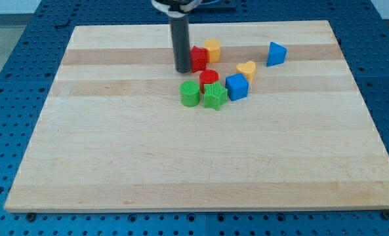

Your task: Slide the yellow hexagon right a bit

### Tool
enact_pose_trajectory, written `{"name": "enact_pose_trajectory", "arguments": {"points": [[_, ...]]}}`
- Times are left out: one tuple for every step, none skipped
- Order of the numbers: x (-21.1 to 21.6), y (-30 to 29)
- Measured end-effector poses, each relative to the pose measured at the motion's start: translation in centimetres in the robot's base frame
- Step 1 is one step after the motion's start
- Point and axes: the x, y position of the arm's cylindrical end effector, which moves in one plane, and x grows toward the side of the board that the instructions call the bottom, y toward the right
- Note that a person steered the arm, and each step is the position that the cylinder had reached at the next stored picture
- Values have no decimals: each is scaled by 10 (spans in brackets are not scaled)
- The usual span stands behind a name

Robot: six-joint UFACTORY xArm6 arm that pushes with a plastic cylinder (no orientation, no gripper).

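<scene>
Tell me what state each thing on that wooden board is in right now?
my tip: down on the board, touching the red block's left side.
red block: upright, against the yellow hexagon.
yellow hexagon: upright, behind the red block.
red cylinder: upright.
green cylinder: upright.
green star: upright.

So the board [201,164] is pale wood planks sitting on a blue pegboard bench [23,39]. All the blocks bunch up toward 12 o'clock. Yellow hexagon [212,49] sits touching a red block [199,59] at its 8 o'clock. Red cylinder [208,78] is below those, with a green cylinder [189,94] and green star [214,96] under it. Blue cube [237,86], yellow heart [246,69] and blue triangle [277,54] trail off toward 2 o'clock. My tip [183,70] rests on the board just at the red block's 9 o'clock.
</scene>
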Motion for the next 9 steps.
{"name": "enact_pose_trajectory", "arguments": {"points": [[-27,46],[-54,76],[-77,91],[-78,69],[-82,40],[-108,38],[-133,39],[-140,58],[-140,85]]}}
